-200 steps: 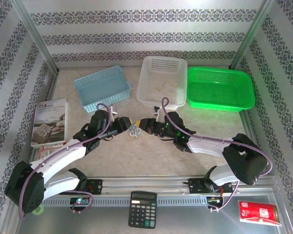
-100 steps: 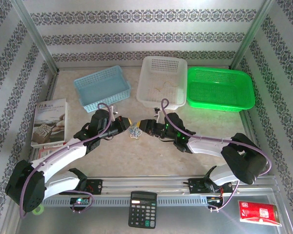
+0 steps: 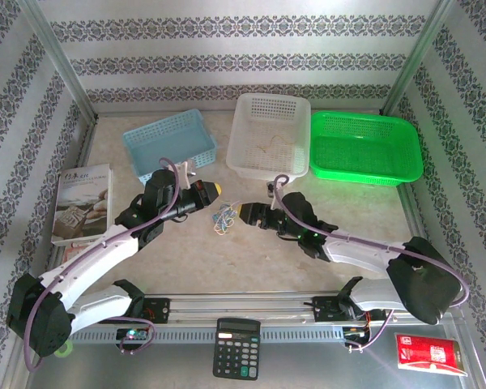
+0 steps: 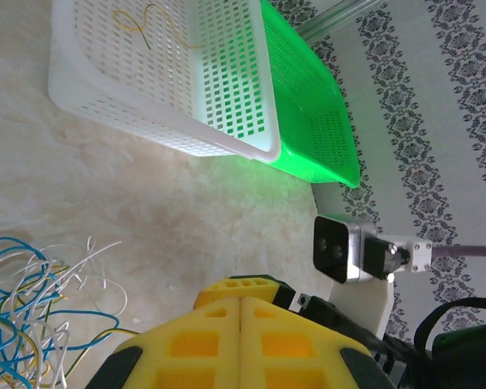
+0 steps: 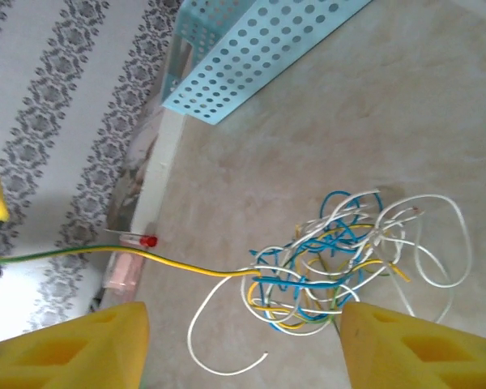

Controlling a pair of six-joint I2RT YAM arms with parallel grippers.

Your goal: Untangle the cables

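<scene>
The cables (image 3: 223, 217) are a small tangle of thin blue, yellow and white wires lying on the table between the two grippers; the tangle (image 5: 332, 259) lies spread out in the right wrist view. My left gripper (image 3: 213, 189) is shut, its yellow fingers (image 4: 202, 340) pressed together, just behind the tangle (image 4: 28, 312). One yellow cable (image 5: 146, 261) runs taut from the tangle toward that gripper, lifted off the table. My right gripper (image 3: 245, 212) stands open to the right of the tangle, and nothing sits between its fingers (image 5: 73, 348).
A blue basket (image 3: 168, 144), a white basket (image 3: 271, 101) with a thin yellow wire (image 4: 150, 24) in it, and a green basket (image 3: 405, 146) line the back. A book (image 3: 81, 203) lies at left. A calculator (image 3: 236, 347) and a red packet (image 3: 431, 353) lie at the near edge.
My right gripper has opened, let go of the tangle and drawn back to the right. My left gripper has shut and moved back and up, pulling a yellow cable out.
</scene>
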